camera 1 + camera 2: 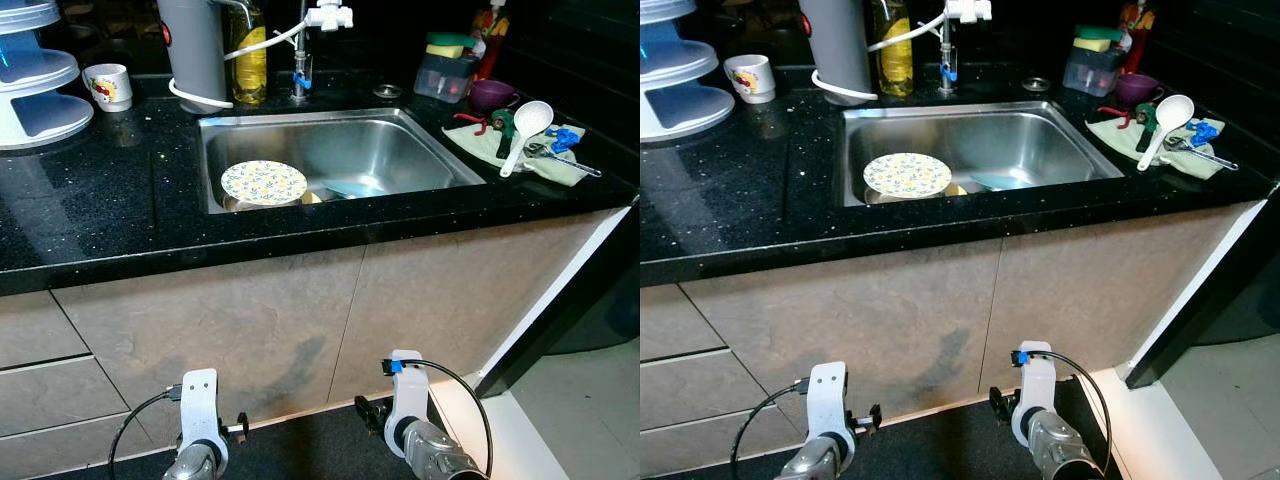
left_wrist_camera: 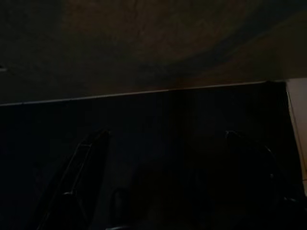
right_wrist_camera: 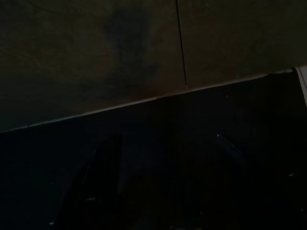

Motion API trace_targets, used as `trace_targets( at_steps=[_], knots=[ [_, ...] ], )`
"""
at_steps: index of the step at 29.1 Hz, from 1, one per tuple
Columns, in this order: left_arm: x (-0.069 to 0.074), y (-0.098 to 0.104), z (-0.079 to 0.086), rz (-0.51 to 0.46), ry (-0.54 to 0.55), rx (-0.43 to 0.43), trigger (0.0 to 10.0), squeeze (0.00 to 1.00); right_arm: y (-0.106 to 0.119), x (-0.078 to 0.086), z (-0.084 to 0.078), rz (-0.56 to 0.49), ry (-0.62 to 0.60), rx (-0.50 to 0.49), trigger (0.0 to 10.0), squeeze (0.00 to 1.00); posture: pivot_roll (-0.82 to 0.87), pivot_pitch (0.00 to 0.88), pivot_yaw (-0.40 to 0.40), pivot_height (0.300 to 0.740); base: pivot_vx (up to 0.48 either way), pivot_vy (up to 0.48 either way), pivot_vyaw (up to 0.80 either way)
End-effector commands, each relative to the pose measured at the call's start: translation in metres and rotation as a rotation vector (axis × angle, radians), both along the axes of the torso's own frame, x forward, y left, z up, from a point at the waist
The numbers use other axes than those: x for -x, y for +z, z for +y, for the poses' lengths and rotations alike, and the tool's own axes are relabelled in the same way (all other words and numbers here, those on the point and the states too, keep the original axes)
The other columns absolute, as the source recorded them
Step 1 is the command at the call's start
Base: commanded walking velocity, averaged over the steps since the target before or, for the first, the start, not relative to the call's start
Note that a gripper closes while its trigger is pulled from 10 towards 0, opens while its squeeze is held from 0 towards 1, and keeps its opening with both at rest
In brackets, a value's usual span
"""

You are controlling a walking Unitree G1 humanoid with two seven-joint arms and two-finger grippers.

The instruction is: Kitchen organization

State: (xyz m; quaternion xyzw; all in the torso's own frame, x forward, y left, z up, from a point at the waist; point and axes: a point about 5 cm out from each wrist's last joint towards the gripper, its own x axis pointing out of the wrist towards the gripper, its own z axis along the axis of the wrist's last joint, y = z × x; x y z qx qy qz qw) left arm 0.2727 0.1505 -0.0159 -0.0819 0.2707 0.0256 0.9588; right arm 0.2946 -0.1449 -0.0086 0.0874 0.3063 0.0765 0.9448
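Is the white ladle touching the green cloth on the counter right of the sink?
Touching. In the left eye view the white ladle lies across the green cloth, its handle resting directly on the fabric with no gap.

A patterned plate [image 1: 906, 174] is lying in the steel sink [image 1: 1040, 140] set into the black counter [image 1: 740, 200]. A white ladle [image 1: 1160, 122] is resting on a green cloth [image 1: 1120, 138] right of the sink. A mug [image 1: 750, 77] is standing at the far left. Both arms are hanging low before the cabinet doors [image 1: 890, 310].

Counter [image 1: 100, 200]: black, speckled. Plate [image 1: 263, 183]: cream, small floral print. Sink [image 1: 400, 140]: steel. Ladle [image 1: 527, 125]: white. Bowl [image 1: 491, 95]: purple.
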Motion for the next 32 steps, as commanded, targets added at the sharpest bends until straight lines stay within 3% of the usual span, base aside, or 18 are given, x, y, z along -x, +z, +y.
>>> trace_targets(
  at_steps=[1, 5, 15, 28, 32],
  knots=[
    [0.0058, -0.0048, -0.0031, 0.016, 0.0, 0.008, 10.0, 0.0, -0.0013, 0.001, -0.0008, 0.011, -0.011, -0.01, 10.0, 0.0, -0.06, 0.164, -0.057, 0.74, 0.0, 0.0, 0.0],
    [0.0019, 0.0013, 0.0004, -0.034, 0.002, -0.083, 10.0, 0.0, -0.0009, 0.0006, -0.0008, 0.01, -0.014, -0.012, 10.0, 0.0, -0.05, 0.17, -0.054, 0.74, 0.0, 0.0, 0.0],
    [0.0022, 0.0009, 0.0033, -0.029, 0.046, -0.069, 10.0, 0.0, -0.0006, 0.0001, -0.0013, 0.011, -0.018, -0.007, 10.0, 0.0, -0.06, 0.173, -0.054, 0.74, 0.0, 0.0, 0.0],
    [0.0004, 0.0008, -0.003, -0.014, -0.008, -0.083, 10.0, 0.0, 0.0011, -0.0018, -0.0029, 0.004, -0.013, 0.023, 10.0, 0.0, -0.06, 0.179, -0.059, 0.74, 0.0, 0.0, 0.0],
    [-0.0016, 0.0032, -0.0024, -0.021, -0.024, -0.15, 10.0, 0.0, 0.0016, -0.0023, -0.0034, 0.001, -0.02, 0.018, 10.0, 0.0, -0.06, 0.181, -0.062, 0.74, 0.0, 0.0, 0.0]
  ],
)
